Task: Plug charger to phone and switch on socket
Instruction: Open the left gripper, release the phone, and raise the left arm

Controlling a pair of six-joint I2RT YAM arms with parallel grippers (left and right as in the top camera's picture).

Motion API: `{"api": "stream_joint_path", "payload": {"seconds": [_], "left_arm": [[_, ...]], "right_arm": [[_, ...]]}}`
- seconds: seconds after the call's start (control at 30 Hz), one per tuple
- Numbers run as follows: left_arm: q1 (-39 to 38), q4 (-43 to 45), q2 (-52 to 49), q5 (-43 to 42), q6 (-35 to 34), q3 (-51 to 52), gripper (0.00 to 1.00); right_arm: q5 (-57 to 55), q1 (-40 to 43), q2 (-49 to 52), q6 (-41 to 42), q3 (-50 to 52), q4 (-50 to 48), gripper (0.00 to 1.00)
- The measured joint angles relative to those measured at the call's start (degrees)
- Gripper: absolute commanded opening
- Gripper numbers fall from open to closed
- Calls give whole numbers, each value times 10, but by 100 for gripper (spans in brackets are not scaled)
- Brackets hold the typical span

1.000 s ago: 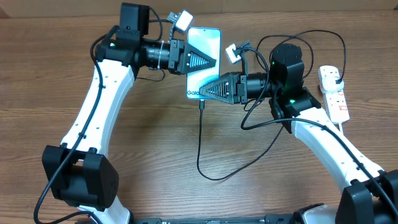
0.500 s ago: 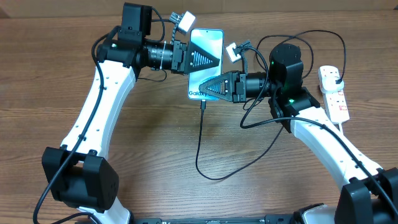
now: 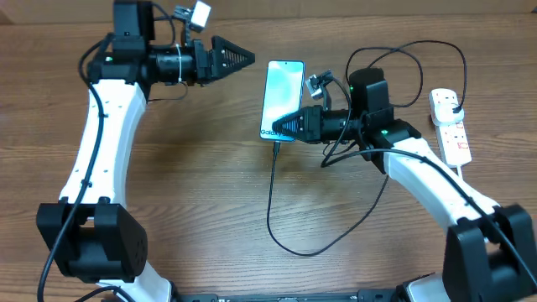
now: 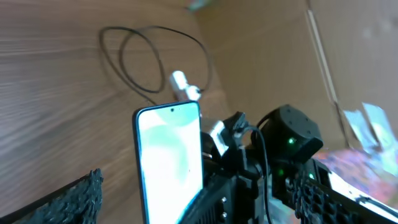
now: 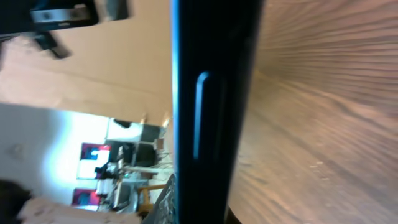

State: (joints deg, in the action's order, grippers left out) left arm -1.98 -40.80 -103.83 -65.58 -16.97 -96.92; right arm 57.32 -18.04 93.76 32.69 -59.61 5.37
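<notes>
Phone [image 3: 284, 88], lower end seemingly in right tool [image 3: 281, 127]

Lettering on the phone [image 3: 283, 88]
Dark letters beginning "Gal" stand at the screen's lower end in the overhead view; the rest cannot be read.

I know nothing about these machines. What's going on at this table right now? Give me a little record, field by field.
phone: screen lit, lower end in the right claw
right claw: shut on the phone's lower end
left claw: open, holding nothing, apart from the phone
charger: thin black cable looping over the table from the phone's lower end; whether its tip is seated cannot be told
power strip: white, at the far side beyond the right arm, no claw on it
</notes>
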Motion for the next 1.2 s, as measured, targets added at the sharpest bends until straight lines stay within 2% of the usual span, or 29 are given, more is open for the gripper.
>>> {"api": "stream_joint_path", "payload": {"seconds": [0.33,0.5,0.67,0.77,0.9,1.0,1.07,1.2], "left_arm": [[1,-13,0,170,0,0,100],[1,-14,0,319,0,0,100],[1,-14,0,413,0,0,100],[1,-14,0,440,0,0,100],[1,-14,0,454,0,0,100],[1,-14,0,457,0,0,100],[1,-14,0,459,0,0,100],[1,-14,0,461,0,0,100]], "right_arm": [[-43,0,136,-17,0,7,6],[-81,-2,159,-19,0,5,4],[-97,-12,194,-21,0,-3,5],[-98,-23,214,-23,0,-10,5],[-118,-30,225,-7,0,-10,14],[-130,-30,225,1,0,-12,16],[-133,-30,225,4,0,-12,22],[-136,-30,225,6,0,-13,29]]}}
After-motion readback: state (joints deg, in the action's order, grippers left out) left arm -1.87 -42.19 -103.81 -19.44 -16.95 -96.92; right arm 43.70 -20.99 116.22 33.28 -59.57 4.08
